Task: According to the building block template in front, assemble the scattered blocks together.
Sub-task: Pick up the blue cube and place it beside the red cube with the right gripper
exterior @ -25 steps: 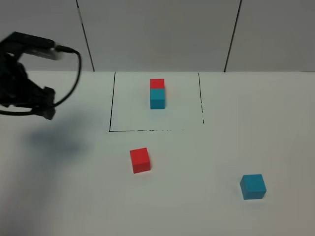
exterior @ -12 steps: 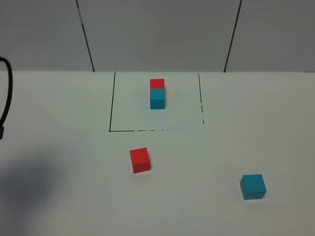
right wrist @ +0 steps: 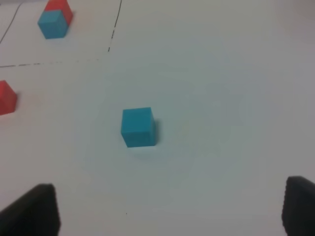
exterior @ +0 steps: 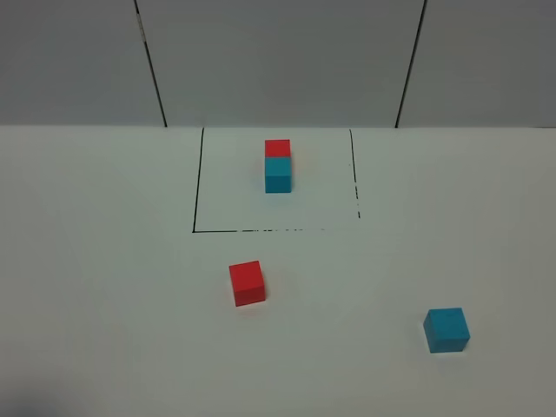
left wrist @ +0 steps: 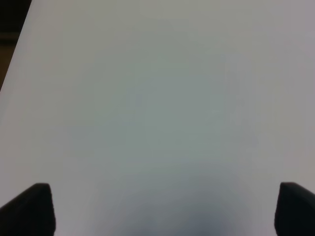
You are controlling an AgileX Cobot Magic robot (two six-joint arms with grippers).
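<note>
The template bar (exterior: 278, 165), a red cube joined to a cyan-blue cube, lies inside the black-lined square at the back; it also shows in the right wrist view (right wrist: 54, 18). The loose red cube (exterior: 248, 283) sits just in front of the square and shows at the edge of the right wrist view (right wrist: 7, 98). The loose cyan-blue cube (exterior: 446, 329) sits at the front right, and in the right wrist view (right wrist: 138, 127) it lies ahead of my open right gripper (right wrist: 170, 209). My left gripper (left wrist: 162, 209) is open over bare table. Neither arm shows in the exterior view.
The black-lined square (exterior: 198, 231) marks the template's area on the white table. A grey panelled wall (exterior: 278, 61) stands behind the table. A table edge with a dark floor (left wrist: 10, 29) shows in the left wrist view.
The left arm, seen at the left edge one second ago, has moved out of the exterior view to the left. The blocks have not moved.
</note>
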